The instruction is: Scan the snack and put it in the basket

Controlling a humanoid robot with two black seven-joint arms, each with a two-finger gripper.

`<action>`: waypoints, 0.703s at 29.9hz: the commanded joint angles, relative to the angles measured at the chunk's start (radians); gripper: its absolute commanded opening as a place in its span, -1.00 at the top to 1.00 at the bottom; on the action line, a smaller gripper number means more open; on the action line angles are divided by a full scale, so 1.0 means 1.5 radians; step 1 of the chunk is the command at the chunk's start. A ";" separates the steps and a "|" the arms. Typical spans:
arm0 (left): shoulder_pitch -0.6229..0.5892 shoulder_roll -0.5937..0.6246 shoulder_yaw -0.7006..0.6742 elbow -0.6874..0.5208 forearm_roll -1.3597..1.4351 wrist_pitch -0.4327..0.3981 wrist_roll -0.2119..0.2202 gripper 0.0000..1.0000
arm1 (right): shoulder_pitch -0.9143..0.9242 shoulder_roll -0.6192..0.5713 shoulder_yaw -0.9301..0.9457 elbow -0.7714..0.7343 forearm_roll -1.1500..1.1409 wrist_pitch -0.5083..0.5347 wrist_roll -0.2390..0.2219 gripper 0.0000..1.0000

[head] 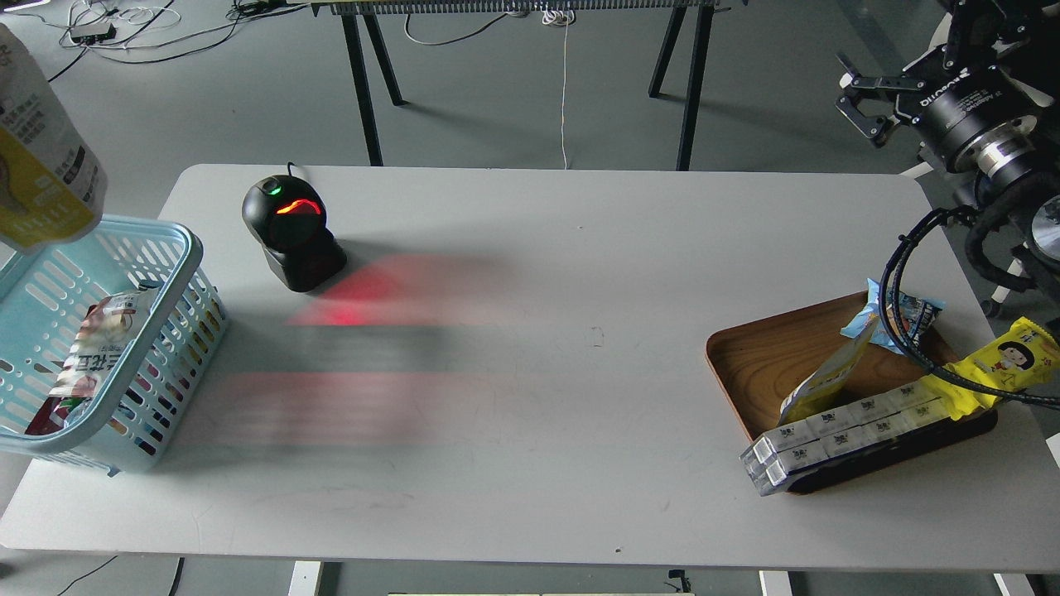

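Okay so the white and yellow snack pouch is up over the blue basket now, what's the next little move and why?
Probably lower the snack pouch a little and let it go. It hangs at the view's left edge, above the far left corner of the blue basket, already away from the scanner. Whatever holds it is out of view, so the grip can't be checked. The right gripper is off beyond the table, fingers spread and empty.

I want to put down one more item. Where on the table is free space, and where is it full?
Free: the wide table middle between the scanner and the wooden tray, plus the whole front strip. Crowded: the tray, filled with packets, and the basket at the left edge, with the snack above it.
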 commanded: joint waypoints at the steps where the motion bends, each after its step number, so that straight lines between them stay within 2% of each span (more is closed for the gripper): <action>1: 0.000 0.000 0.077 0.011 -0.001 0.056 -0.009 1.00 | 0.002 0.000 -0.003 0.000 0.000 0.000 0.000 -0.92; 12: 0.003 -0.036 0.267 0.028 -0.008 0.193 -0.005 1.00 | 0.002 -0.001 -0.005 0.000 0.000 -0.001 0.000 -0.92; 21: 0.010 -0.078 0.296 0.036 -0.007 0.212 -0.004 0.99 | 0.002 0.000 -0.006 0.000 0.000 -0.001 0.000 -0.92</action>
